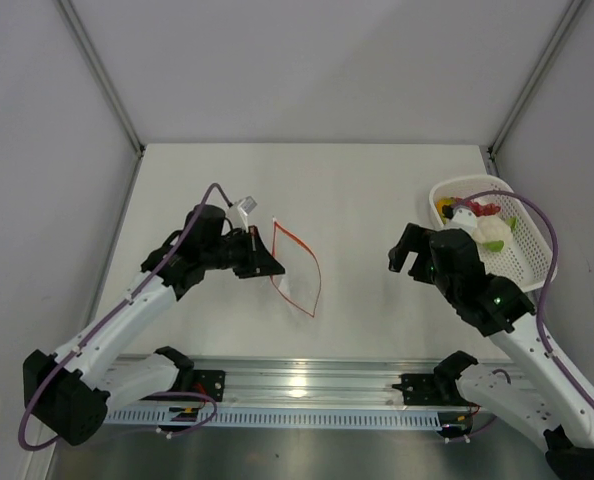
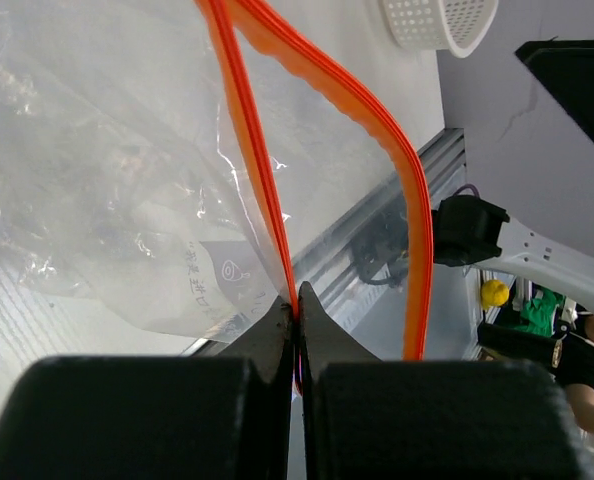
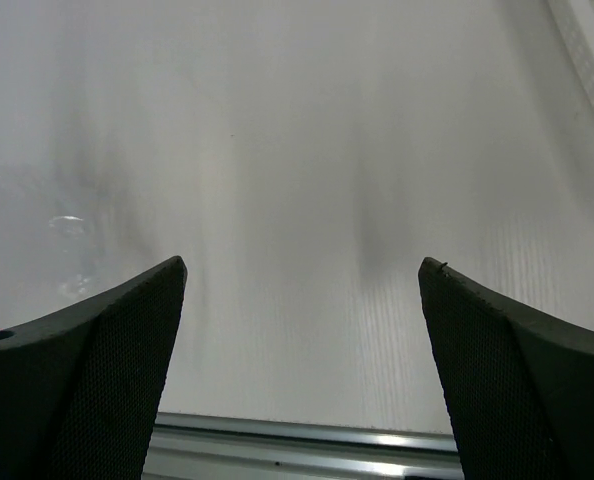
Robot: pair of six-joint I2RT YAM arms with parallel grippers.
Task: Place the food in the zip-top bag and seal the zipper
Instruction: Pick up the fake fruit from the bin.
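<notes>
The left gripper clamps the orange-red strip of the crinkly clear bag, so the spread, empty right gripper should next fetch toy food.

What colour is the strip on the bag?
The strip is orange-red; the left wrist view shows it best.

We find zip-top bag left of table centre, left gripper at its left edge (pinching it). Far right: food in basket; right gripper between bag and basket.
</notes>
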